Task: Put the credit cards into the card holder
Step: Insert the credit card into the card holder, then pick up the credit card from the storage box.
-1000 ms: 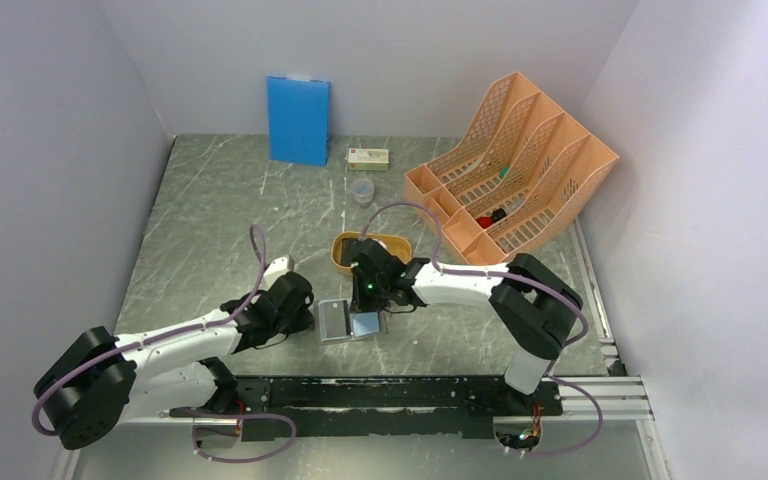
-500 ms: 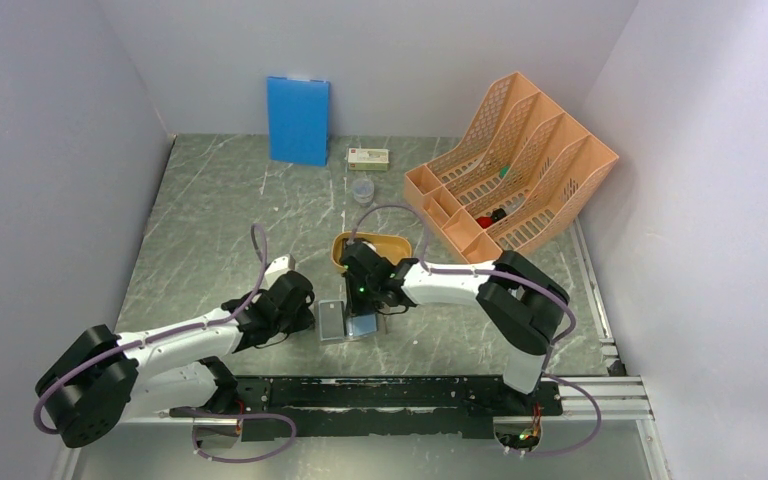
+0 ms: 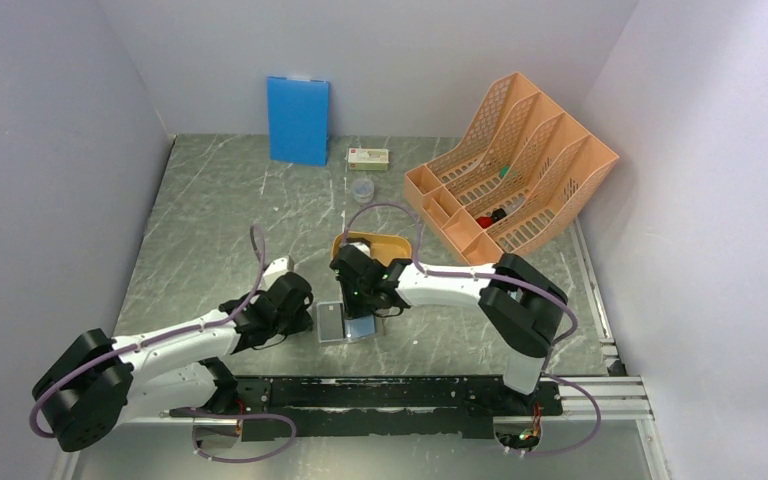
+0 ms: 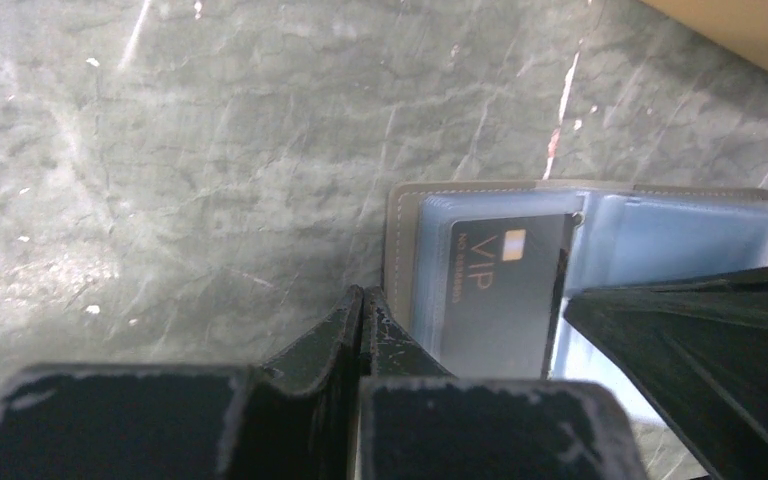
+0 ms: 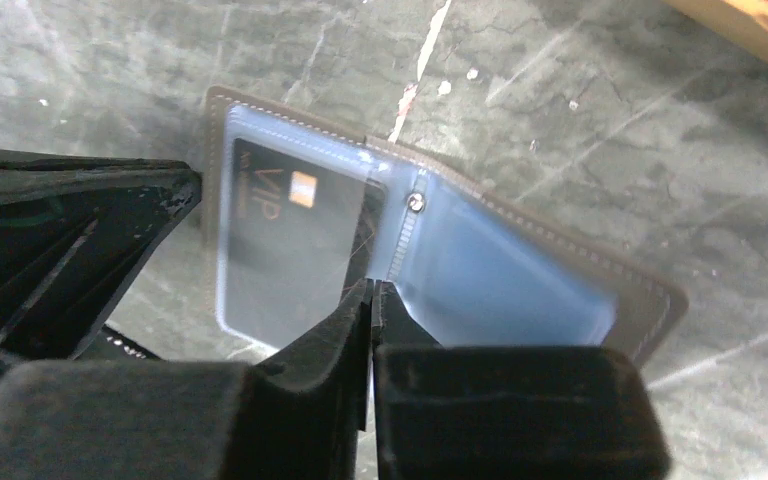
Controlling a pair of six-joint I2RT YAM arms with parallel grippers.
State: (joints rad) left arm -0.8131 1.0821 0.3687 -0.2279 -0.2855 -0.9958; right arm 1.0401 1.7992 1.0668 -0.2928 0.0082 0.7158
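We brace open card holder (image 3: 343,322) on table (image 3: 210,220) with clenched left hand (image 4: 361,303), seemingly so clenched right hand (image 5: 371,293) seats VIP credit card (image 5: 280,235).

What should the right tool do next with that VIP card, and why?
Probably nudge the card leftward, into the card holder's left pocket: its right edge seems to poke past the clear sleeve, and the shut right tool rests beside it.

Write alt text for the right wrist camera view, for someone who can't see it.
An open grey card holder lies on a green marbled table, a black VIP card in its left clear pocket. The right gripper, jaws shut, points at its middle.
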